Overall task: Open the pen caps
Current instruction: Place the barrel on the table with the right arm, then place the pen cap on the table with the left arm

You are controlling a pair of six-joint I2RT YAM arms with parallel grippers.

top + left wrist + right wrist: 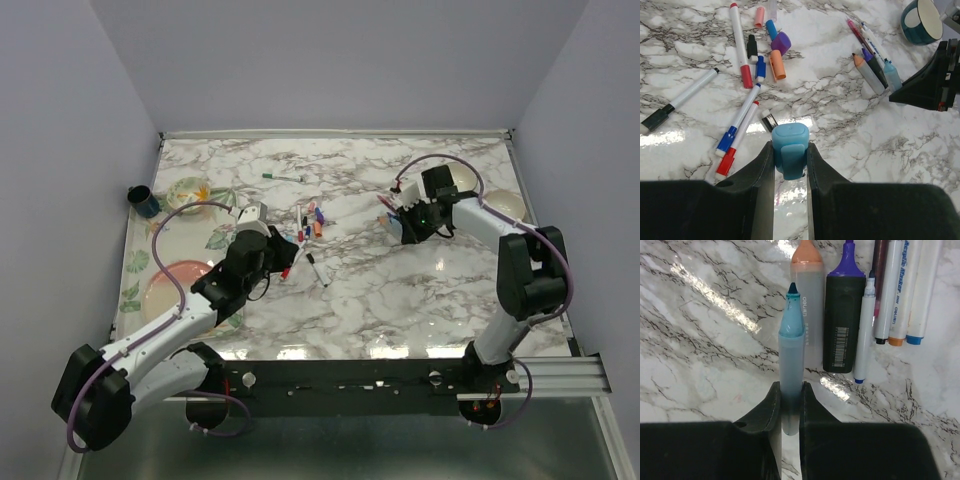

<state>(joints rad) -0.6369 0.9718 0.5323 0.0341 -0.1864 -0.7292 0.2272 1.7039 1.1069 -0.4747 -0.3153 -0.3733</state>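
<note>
The marble tabletop (pixel 360 300) was closed in by walls on the left, far and right sides. Bare marble ran along the near edge between the two arms. A teal cup (pixel 143 200) and a pink plate (pixel 176 285) crowded the left edge, and a pale bowl (pixel 503 205) sat near the right one.

In the top view the left pincer's small cap was hard to make out. In the left wrist view the cup was cut off by the frame's top right corner. The fingers hid the lower sides of the light-blue cap (pixel 790 137). In the right wrist view, the rear end of the light-blue marker body (pixel 791 355) showed between the fingers.

The left pincer (pixel 790 157), left of centre, was narrowly parted and clamped the light-blue cap on both sides, well above the marble. Beyond it, the loose caps (pixel 777 64) in pink, purple, orange and black lay scattered among the capped pens (pixel 740 45).

The right pincer (pixel 789 400), right of centre, was nearly closed, both fingers pressed to the marker body. The marker's bare tip pointed away, beside a row of uncapped markers (pixel 844 315).
</note>
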